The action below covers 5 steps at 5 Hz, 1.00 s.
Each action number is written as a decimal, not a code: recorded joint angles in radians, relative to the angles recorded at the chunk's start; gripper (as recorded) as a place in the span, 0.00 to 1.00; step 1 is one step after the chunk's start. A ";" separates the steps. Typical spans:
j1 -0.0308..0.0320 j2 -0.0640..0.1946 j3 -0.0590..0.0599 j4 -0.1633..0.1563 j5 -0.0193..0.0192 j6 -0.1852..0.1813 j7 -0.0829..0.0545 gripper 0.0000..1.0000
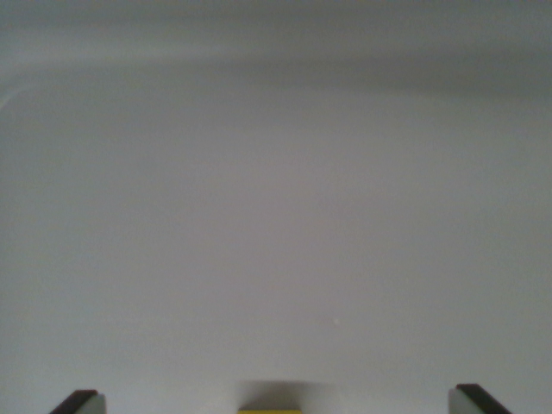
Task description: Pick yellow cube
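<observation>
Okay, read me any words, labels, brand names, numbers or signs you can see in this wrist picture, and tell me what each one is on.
None: no text can be read anywhere in this view.
Yellow cube: only a thin strip shows at the bottom edge, with no marking on it.
Claw fingertips: dark and plain, no label.
Pale surface: bare and slightly blurred, no print or sign.

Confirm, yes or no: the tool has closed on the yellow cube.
No: the fingertips stand wide apart, with the yellow cube untouched midway between them.
</observation>
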 joint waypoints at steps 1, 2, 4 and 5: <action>0.0037 0.008 0.002 -0.045 0.0024 -0.047 -0.005 0.00; 0.0037 0.008 0.002 -0.045 0.0024 -0.047 -0.005 0.00; 0.0075 0.017 0.005 -0.091 0.0048 -0.095 -0.010 0.00; 0.0113 0.025 0.007 -0.137 0.0072 -0.143 -0.015 0.00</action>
